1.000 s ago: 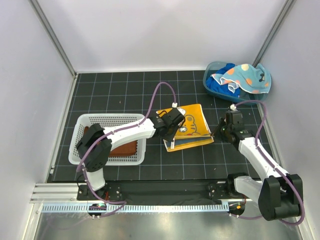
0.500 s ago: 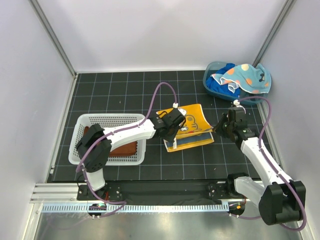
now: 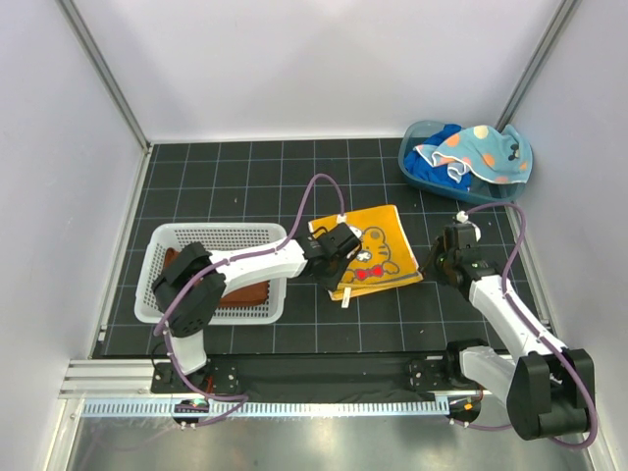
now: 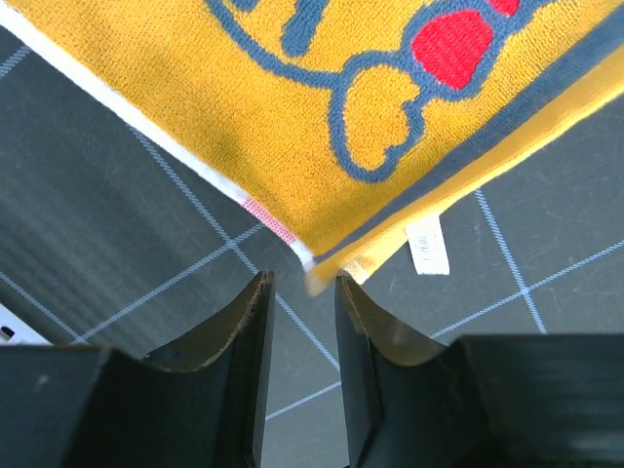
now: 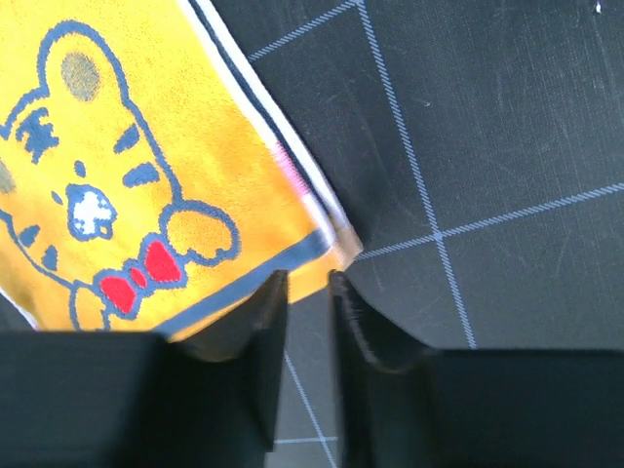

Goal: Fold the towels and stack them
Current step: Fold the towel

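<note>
The yellow-orange towel (image 3: 371, 255) with a tiger print lies folded flat on the black mat. My left gripper (image 3: 332, 273) sits at its near left corner, jaws open, with the corner and white tag just beyond the tips (image 4: 302, 292). My right gripper (image 3: 438, 265) is at the near right corner, jaws slightly open, and the towel edge lies at the tips (image 5: 307, 283). The rust-brown towel (image 3: 243, 291) lies folded in the white basket. The spotted light blue towel (image 3: 481, 149) and the royal blue towel (image 3: 432, 169) lie heaped in the tub.
The white mesh basket (image 3: 211, 235) stands at the left, under my left arm. The blue plastic tub (image 3: 410, 147) stands at the back right corner. White walls and metal posts enclose the mat on three sides.
The yellow towel's lifted upper layer has come down and now lies flat, tiger print up. Both grippers have opened, let go of its corners and drawn back a little.
</note>
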You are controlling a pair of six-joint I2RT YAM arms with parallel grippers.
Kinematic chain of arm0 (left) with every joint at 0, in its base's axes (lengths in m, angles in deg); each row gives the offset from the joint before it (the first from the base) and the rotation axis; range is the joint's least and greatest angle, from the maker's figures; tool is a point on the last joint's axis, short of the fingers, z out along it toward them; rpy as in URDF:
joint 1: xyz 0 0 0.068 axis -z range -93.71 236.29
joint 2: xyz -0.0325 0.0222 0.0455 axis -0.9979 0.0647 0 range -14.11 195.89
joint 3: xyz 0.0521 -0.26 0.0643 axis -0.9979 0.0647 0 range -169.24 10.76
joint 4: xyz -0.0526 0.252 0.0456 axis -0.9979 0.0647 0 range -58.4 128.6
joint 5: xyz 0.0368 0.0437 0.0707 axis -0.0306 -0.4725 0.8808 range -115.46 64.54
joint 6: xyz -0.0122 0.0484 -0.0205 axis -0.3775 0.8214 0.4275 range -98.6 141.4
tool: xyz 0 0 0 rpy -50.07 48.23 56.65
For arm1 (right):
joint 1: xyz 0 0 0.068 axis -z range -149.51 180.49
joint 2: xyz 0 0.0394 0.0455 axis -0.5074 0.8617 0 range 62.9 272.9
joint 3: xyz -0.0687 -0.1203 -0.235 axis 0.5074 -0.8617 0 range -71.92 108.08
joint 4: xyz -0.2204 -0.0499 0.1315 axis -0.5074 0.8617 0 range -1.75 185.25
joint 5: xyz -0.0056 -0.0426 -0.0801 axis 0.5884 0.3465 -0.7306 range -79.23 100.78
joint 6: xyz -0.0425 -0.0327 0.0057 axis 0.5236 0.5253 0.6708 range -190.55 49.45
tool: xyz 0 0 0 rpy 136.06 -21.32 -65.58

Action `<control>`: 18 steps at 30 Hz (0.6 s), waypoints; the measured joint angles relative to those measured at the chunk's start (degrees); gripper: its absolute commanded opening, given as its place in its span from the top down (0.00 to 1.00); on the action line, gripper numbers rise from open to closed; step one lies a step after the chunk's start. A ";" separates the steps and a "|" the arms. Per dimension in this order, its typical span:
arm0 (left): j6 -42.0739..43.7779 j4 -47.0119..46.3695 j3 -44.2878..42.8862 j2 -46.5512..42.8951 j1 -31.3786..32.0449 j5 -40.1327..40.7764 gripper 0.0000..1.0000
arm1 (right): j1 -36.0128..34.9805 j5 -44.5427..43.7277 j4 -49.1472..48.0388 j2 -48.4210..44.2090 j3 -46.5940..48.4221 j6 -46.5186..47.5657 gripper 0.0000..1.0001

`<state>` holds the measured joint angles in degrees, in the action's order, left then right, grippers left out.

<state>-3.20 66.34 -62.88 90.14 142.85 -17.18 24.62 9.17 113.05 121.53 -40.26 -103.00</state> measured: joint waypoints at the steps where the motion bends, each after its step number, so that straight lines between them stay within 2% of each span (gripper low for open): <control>1: 0.00 0.28 0.02 0.00 0.02 0.04 0.64 | 0.02 -0.02 -0.04 -0.02 0.00 0.09 0.63; 2: 0.00 0.33 -0.02 0.00 0.02 0.07 0.64 | 0.04 -0.02 0.02 -0.11 0.00 0.17 0.57; 5: -0.02 1.07 -0.22 -0.11 0.02 0.07 0.64 | 0.04 -0.26 0.59 -0.74 0.13 0.57 0.53; 11: -0.52 3.02 -2.16 -1.84 0.02 -0.52 0.64 | 0.11 -0.83 1.03 -1.75 1.95 0.76 0.56; 18: -3.43 2.49 -5.97 -2.84 0.00 -1.84 0.72 | 0.09 0.09 -2.05 5.55 4.02 0.83 0.58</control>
<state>-6.63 68.84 -68.85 87.30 142.85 -19.02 24.71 9.26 110.99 127.08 -36.24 -102.17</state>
